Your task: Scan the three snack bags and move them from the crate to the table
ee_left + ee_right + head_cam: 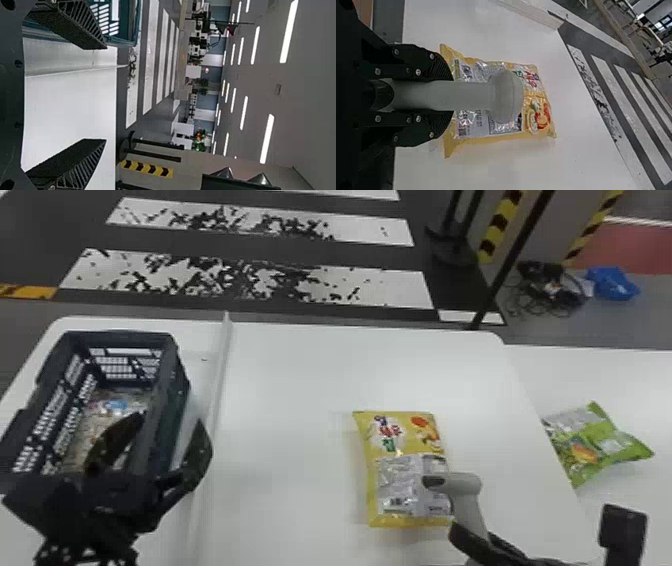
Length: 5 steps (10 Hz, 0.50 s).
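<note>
In the head view, a yellow plastic snack bag with colourful print and a silvery panel (400,430) lies flat on the white, round-cornered table (285,390), its printed face up and its barcode toward the robot. The right tool (472,536) is closed around the handle of a pale grey handheld scanner with a rounded head (457,482). The scanner's head covers part of the silvery panel in the view; whether it touches the bag I cannot tell. In the right wrist view, the two black fingers (440,128) lie along either side of the handle, clamped on it.

A green plastic snack bag with a silvery patch (622,447) lies farther right, on an adjoining white surface (625,380), well apart from the yellow one.

A dark, open-topped plastic crate with slotted walls (172,340) stands at the left of the table, beside a raised white strip (220,375). Inside it lies something pale and shiny with a blue patch (117,405), too blurred to name. The left tool (156,445) is at the crate's near right part, its fingers spread wide apart with nothing between them, one in front of the crate's inside, the other beyond its right wall
</note>
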Motion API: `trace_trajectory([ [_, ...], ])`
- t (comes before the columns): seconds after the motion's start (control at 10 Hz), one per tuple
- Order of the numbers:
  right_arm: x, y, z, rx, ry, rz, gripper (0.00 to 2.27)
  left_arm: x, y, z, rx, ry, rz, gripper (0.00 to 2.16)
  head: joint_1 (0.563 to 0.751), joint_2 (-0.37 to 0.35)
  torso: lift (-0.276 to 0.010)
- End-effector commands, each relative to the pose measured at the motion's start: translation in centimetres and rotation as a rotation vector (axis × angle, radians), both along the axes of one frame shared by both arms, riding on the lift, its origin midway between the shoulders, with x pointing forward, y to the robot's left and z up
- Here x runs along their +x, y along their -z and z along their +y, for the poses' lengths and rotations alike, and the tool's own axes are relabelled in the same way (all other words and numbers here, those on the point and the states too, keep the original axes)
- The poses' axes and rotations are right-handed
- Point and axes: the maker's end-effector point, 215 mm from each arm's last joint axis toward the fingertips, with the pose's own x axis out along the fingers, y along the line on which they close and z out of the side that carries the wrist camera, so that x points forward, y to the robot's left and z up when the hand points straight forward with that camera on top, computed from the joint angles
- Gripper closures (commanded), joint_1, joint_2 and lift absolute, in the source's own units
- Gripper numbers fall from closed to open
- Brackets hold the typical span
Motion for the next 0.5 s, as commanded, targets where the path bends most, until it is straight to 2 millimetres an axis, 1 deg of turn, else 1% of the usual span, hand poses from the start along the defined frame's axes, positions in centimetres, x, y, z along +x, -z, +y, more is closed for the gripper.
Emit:
trace_trajectory([
  [0.0,-1.8,0.3,1.3,0.04,-0.022,0.046,2.13,0.0,0.0,-0.1,-0.003,-0.002,0.0,0.03,0.695,-0.083,-0.062],
  [0.2,-2.3,-0.2,3.7,0.072,-0.057,0.048,2.14,0.0,0.1,-0.3,-0.009,-0.002,0.003,0.03,0.695,-0.049,-0.062],
  [0.3,-2.5,-0.8,5.0,0.072,-0.076,0.041,2.19,-0.1,0.2,-0.3,-0.008,-0.002,0.005,0.03,0.695,-0.029,-0.062],
  [0.4,-2.5,-1.3,6.1,0.053,-0.098,0.03,2.19,0.0,0.2,-0.1,-0.007,-0.005,0.004,0.03,0.695,-0.007,-0.062],
])
